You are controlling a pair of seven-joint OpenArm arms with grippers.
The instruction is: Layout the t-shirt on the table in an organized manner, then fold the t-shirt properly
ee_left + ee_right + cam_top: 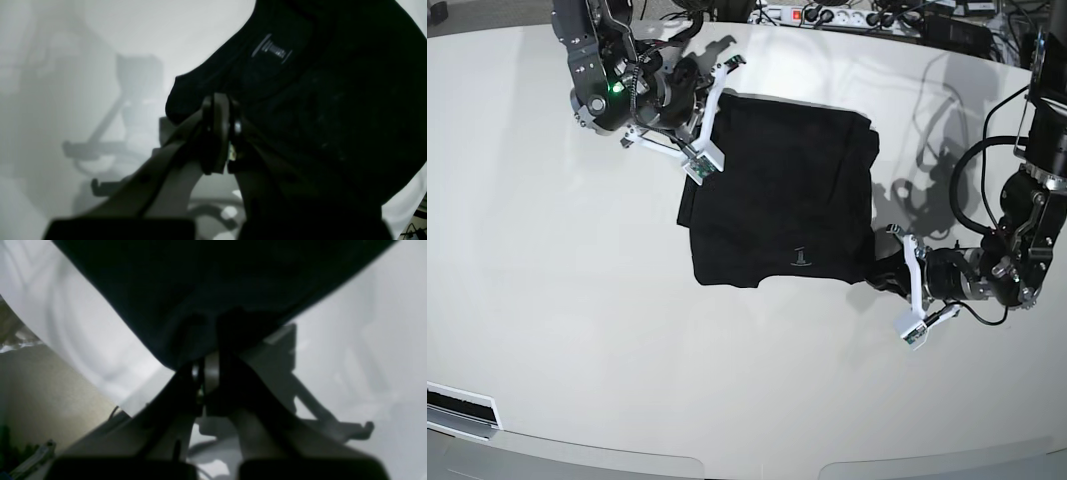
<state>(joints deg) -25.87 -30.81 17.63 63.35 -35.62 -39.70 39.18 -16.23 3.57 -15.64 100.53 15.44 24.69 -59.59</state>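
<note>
The black t-shirt (777,195) lies roughly flat in the middle of the white table (577,330), with a small grey logo near its front hem. My right gripper (710,107) is shut on the shirt's far left corner; in the right wrist view it (206,373) pinches the black fabric (213,283). My left gripper (884,275) is shut on the shirt's near right corner; in the left wrist view it (222,133) is closed on the fabric (333,100), which shows a grey neck label.
A power strip and cables (827,15) lie along the table's far edge. The left arm's base (1042,150) stands at the right. The table's edge and floor (33,390) show in the right wrist view.
</note>
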